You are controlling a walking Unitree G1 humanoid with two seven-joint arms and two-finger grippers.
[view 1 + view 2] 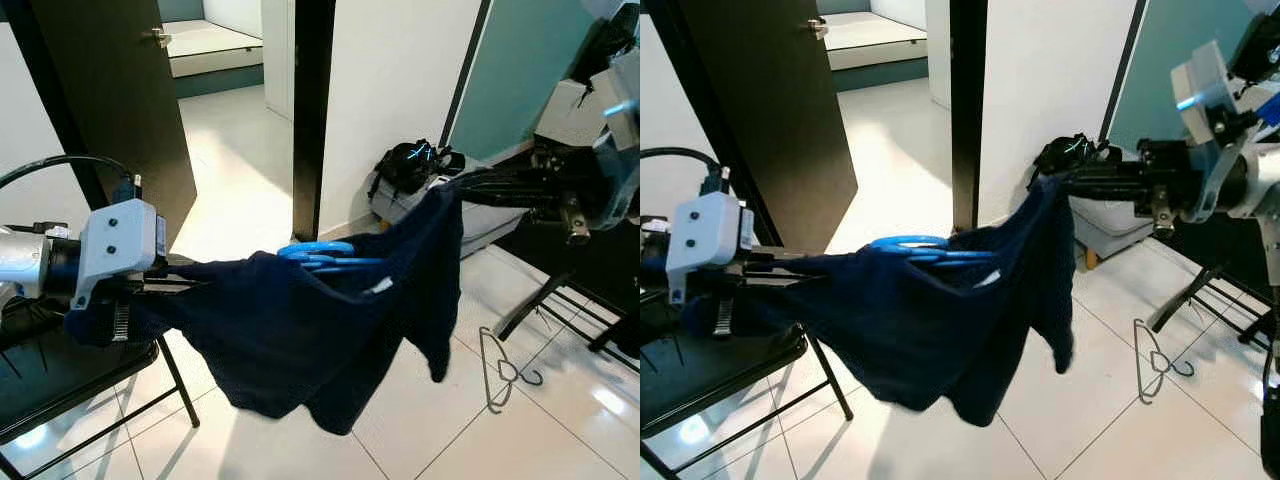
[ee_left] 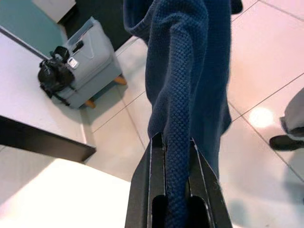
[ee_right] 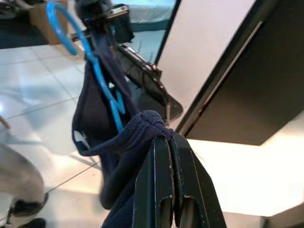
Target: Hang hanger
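Soft, floppy blue sweater (image 1: 300, 340) with blue hanger (image 1: 318, 253) mid-frame, pinched by left claw (image 2: 176, 142) and right claw (image 3: 168, 142); best held by stiff hanger.

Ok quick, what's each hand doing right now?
Left hand: closed on the navy sweater.
Right hand: closed on the same sweater's other end.
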